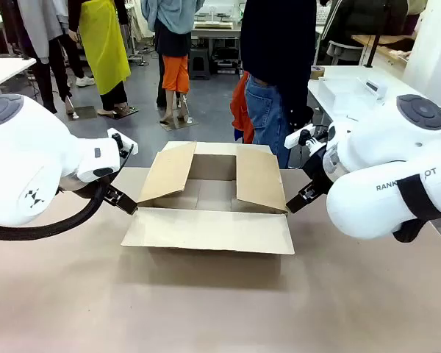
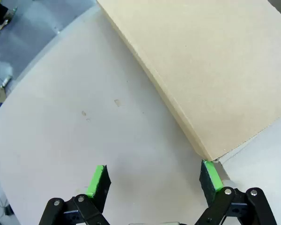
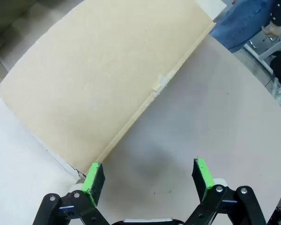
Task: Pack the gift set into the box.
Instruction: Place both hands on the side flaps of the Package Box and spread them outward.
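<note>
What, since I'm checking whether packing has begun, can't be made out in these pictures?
1. Front view: the near flap and raised side flaps of the box hide part of its floor, so its contents cannot be told.
2. Front view: the person is cut off by the top edge.
3. Wrist views: beyond the open left gripper and open right gripper, picture edges cut off most of the box.

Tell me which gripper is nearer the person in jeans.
Right. The right gripper hangs at the box's right end, just in front of the person; the left gripper is at the box's opposite end.
</note>
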Robot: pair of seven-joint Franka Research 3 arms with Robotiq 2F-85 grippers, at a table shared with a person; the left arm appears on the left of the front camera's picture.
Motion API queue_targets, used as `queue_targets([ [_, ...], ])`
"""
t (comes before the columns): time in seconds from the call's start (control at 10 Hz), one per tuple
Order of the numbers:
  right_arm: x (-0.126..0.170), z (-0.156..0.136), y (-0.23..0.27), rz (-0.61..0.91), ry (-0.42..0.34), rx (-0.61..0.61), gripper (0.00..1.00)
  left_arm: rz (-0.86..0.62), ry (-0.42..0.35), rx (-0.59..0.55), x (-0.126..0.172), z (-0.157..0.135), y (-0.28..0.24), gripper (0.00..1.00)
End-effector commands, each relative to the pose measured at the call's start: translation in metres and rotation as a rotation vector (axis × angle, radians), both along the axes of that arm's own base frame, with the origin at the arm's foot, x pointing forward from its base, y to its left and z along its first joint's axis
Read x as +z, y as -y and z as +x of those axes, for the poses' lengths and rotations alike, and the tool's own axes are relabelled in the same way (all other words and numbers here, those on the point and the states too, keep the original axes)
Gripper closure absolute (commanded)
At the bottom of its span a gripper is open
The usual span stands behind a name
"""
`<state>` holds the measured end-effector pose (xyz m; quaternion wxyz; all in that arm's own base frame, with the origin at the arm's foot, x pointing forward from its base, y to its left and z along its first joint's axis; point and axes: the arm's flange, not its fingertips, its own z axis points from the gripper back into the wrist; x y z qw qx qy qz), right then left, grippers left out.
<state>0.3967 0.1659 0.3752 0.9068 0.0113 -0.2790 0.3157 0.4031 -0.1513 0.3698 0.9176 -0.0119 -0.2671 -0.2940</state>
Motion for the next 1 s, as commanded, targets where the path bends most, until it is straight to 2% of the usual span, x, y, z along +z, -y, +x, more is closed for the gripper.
queue_targets([
  [0.0, 0.0000, 0.0000, 0.0000, 0.000, 0.000, 0.000, 0.00, 0.000, 0.001, 0.000, 0.0003, 0.0000, 0.0001, 0.00],
  [0.9, 0.0000, 0.0000, 0.0000, 0.000, 0.000, 0.000, 0.00, 0.000, 0.001, 0.000, 0.0003, 0.0000, 0.0001, 0.00],
])
